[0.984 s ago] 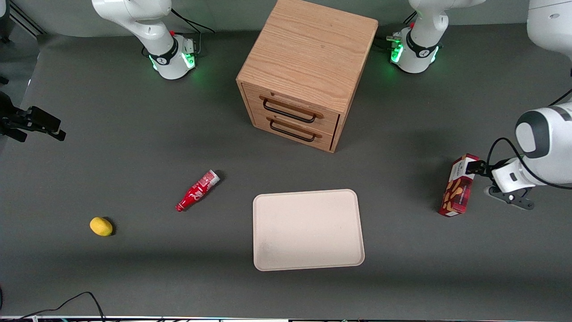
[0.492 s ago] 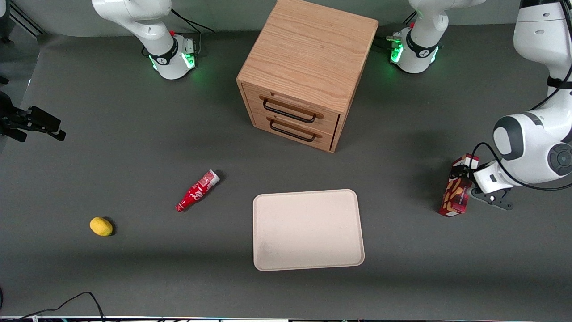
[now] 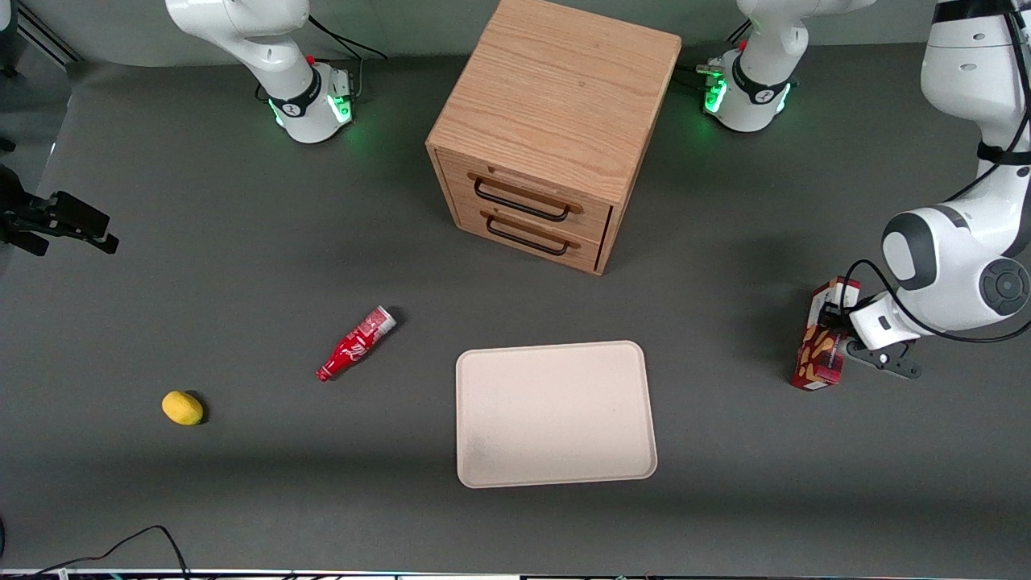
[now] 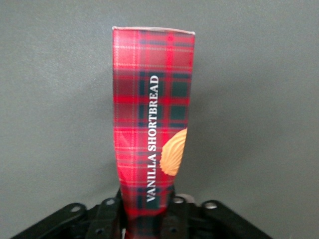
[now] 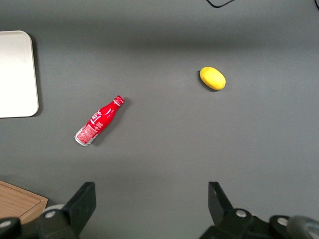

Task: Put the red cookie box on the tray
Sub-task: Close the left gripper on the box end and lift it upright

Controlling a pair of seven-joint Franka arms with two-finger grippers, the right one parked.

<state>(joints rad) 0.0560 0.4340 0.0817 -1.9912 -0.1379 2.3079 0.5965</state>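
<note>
The red cookie box stands upright on the table toward the working arm's end, well apart from the beige tray, which lies flat and bare near the table's middle. My left gripper reaches in from above at the box's upper part. In the left wrist view the plaid box reads "VANILLA SHORTBREAD" and sits between the fingers of the gripper, which press against both of its broad sides. A corner of the tray shows in the right wrist view.
A wooden two-drawer cabinet stands farther from the front camera than the tray. A small red bottle and a yellow lemon lie toward the parked arm's end.
My left gripper has moved down to the box and now has the box between its fingers. The box's top has shifted slightly.
</note>
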